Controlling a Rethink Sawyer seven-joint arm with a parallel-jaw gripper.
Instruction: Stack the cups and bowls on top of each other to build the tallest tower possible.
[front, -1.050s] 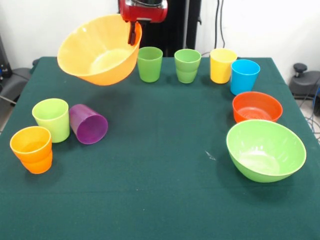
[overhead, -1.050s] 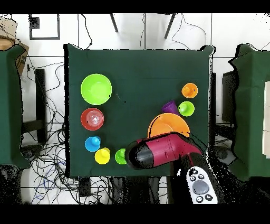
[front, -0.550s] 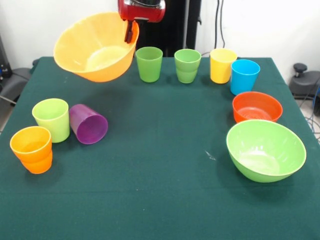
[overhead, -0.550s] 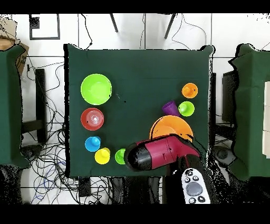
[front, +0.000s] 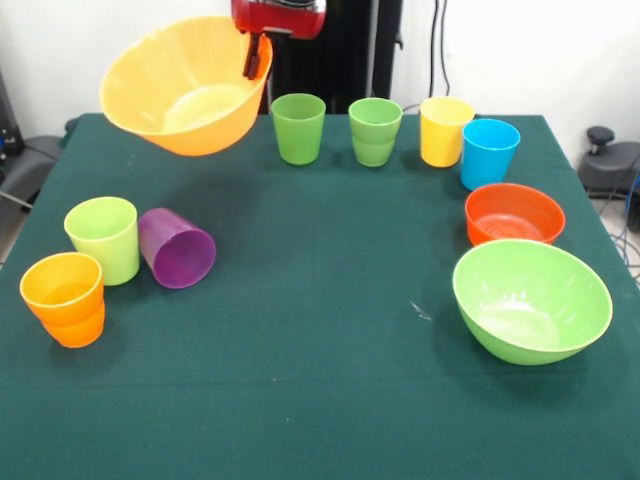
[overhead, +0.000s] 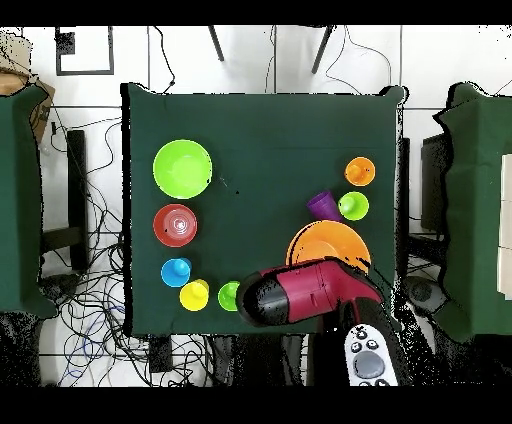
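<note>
Carry step in hand: gripper (front: 256, 58) has its jaws clamped over the rim of the large orange bowl (front: 185, 88), one finger inside the wall, the other hidden behind it. Bowl hangs tilted, mouth up and toward the camera, clear of the desk (front: 320, 400).

Landmark = lime-green bowl (front: 530, 300). In the front view:
- Orange bowl: far up-left of it, well apart, in the air over the far-left corner.
- Red-orange bowl (front: 513, 213): just behind it, near, not touching.
- Blue cup (front: 489, 152) and yellow cup (front: 445, 130): further behind, side by side.
- Two green cups (front: 300, 128) (front: 375, 131): behind and left, in the back row just beside the hanging bowl.
- Lime cup (front: 103, 238), purple cup (front: 177, 248) lying on its side, orange cup (front: 64, 298) (a single cup with a stepped wall): far left of it.

Nothing stacked yet.

Next move, my read: pick a base spot and set the bowl down, probably inverted for a stable tower, which needs a wrist roll before descent. As held, it would land base first, tilted.

Room: middle of the desk between the lime-green bowl and the purple cup is open, best drop zone. Bowl now sits close to the desk's far-left edge, with the nearest green cup beside it. Swing it toward the centre before lowering. A rim-only grip could slip on rotation.
</note>
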